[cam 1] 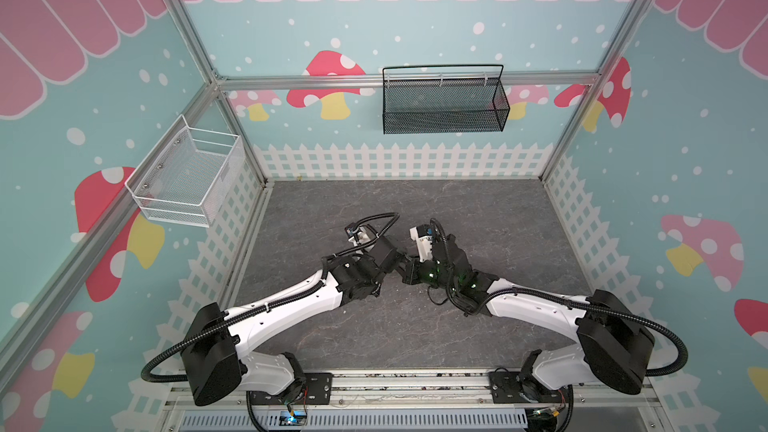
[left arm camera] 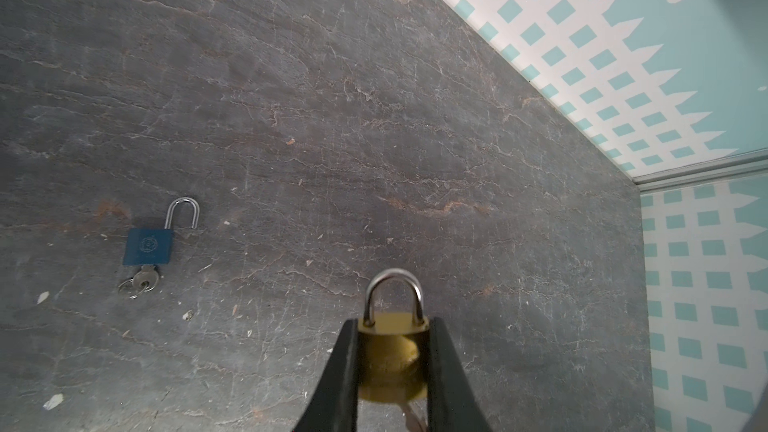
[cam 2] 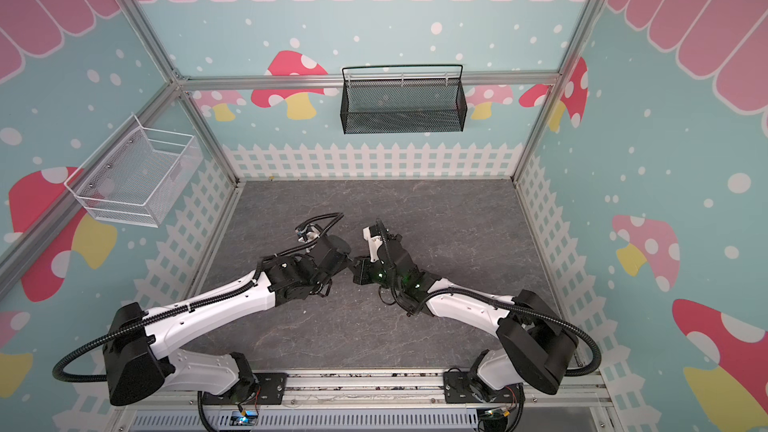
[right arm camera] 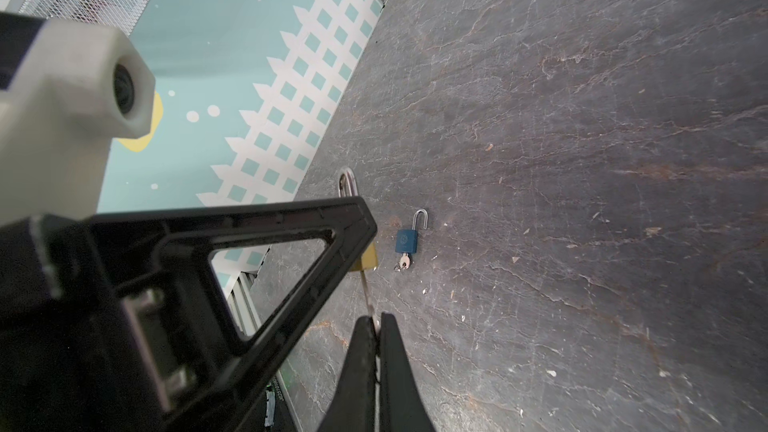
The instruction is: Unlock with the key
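Key is hidden in both top views. Left wrist view: left tool clamps the brass padlock, shackle shut. Right wrist view: right tool pinches the key, tip at that padlock's underside; seating it, then twisting, seems next.

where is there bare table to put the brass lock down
Crowded: the middle, where the left gripper with the brass padlock meets the right gripper with the key, blue padlock close by. Bare: the far stretch of table between them and the back wall, and the near strip between the arm bases.
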Motion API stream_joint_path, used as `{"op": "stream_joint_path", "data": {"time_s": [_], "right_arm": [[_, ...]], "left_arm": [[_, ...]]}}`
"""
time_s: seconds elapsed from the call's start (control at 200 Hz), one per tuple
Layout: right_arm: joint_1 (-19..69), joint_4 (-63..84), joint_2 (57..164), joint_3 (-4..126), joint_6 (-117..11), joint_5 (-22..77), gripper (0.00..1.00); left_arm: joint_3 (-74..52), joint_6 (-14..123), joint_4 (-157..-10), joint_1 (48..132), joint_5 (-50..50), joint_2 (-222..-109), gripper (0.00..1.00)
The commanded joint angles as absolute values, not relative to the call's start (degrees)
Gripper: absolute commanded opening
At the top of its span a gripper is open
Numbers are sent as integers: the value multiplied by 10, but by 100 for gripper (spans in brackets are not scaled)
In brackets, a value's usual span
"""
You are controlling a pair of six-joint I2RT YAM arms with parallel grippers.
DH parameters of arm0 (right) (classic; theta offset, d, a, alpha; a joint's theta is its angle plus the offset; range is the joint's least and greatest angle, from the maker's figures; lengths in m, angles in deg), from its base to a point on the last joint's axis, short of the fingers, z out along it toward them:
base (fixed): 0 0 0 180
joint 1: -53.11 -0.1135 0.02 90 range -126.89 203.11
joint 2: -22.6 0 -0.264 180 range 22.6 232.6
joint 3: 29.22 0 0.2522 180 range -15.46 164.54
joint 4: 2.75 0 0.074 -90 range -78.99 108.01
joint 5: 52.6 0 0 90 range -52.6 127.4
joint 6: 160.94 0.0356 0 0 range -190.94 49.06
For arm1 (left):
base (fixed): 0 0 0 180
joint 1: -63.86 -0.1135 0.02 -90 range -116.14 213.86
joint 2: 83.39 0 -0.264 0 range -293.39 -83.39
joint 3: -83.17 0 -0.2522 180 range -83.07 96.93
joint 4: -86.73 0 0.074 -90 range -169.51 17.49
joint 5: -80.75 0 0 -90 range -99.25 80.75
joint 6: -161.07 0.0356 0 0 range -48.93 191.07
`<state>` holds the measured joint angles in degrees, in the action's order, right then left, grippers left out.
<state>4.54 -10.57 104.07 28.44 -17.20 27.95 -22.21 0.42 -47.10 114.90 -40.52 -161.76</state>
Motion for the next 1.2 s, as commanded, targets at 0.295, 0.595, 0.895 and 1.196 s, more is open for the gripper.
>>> {"op": "stream_joint_path", "data": {"time_s": [0.295, 0.595, 0.895, 1.196], "right_arm": [[5, -273, 1052, 238, -48, 354, 0], [-28, -277, 1019, 209, -95, 439, 0], [-39, -360, 971, 158, -173, 543, 0], [-40, -549, 1032, 136, -288, 568, 0]], "left_arm": [[-264, -88, -495, 1146, -355, -1564, 0], [-266, -128, -517, 1118, -336, -1547, 0], [-271, -194, -535, 1114, -345, -1530, 0], [-274, -290, -552, 1115, -358, -1518, 0]]}}
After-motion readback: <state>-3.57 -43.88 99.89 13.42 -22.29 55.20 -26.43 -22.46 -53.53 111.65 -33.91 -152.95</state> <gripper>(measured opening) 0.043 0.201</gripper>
